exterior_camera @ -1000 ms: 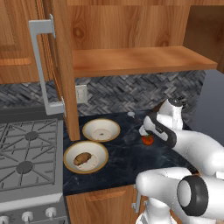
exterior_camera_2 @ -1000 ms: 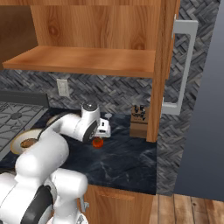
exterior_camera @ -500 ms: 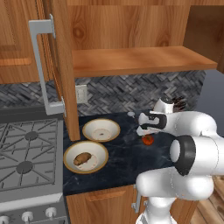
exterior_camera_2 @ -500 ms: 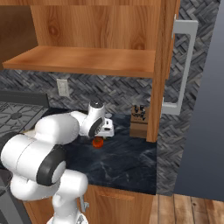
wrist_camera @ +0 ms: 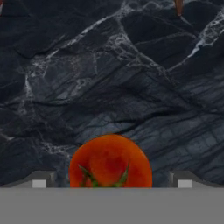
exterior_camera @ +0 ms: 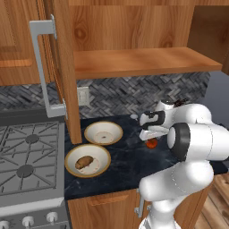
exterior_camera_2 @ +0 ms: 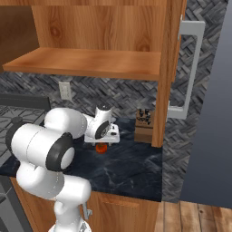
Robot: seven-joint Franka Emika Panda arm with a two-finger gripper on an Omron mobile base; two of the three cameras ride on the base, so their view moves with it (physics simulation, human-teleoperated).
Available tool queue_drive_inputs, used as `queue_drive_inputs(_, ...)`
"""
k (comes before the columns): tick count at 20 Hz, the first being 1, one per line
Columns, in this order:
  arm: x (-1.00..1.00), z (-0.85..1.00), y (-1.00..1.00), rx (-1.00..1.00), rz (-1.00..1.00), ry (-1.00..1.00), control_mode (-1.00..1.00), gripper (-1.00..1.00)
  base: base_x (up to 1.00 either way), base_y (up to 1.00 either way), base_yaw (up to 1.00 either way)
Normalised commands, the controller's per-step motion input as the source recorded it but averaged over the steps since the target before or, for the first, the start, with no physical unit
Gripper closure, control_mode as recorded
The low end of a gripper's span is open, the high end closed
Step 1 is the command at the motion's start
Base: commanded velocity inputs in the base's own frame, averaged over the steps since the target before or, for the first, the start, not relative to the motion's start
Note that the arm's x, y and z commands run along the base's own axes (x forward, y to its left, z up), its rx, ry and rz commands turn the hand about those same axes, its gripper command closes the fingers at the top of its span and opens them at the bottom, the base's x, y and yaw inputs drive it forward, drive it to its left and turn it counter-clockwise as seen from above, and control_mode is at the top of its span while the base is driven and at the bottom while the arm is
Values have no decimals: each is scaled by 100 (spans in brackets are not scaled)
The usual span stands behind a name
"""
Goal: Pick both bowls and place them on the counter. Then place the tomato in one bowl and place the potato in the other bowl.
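Bowls first, far left by the stove: the near bowl [exterior_camera: 87, 160] already carries the potato [exterior_camera: 83, 162], the far bowl [exterior_camera: 103, 133] sits bare beside it. Moving right, the tomato [wrist_camera: 110, 162] lies on the dark counter [exterior_camera: 120, 161], directly under the gripper [exterior_camera: 147, 126] and centred between the wide-spread fingertips [wrist_camera: 39, 181], which hold nothing. Arm folded tight, hand pointing straight down, so a short drop should bracket it.

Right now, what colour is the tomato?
Red-orange tomato with a green stem, clearest in the hand view.
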Motion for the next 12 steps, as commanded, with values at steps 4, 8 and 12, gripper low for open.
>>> queue_drive_inputs(4,0,-20,-1,-2,2,1,-100,-100,0,0,0)
queue_drive_inputs(8,1,-22,0,-2,2,0,-100,-100,0,0,0)
queue_drive_inputs(12,-5,-17,0,-2,1,0,-100,-100,0,0,0)
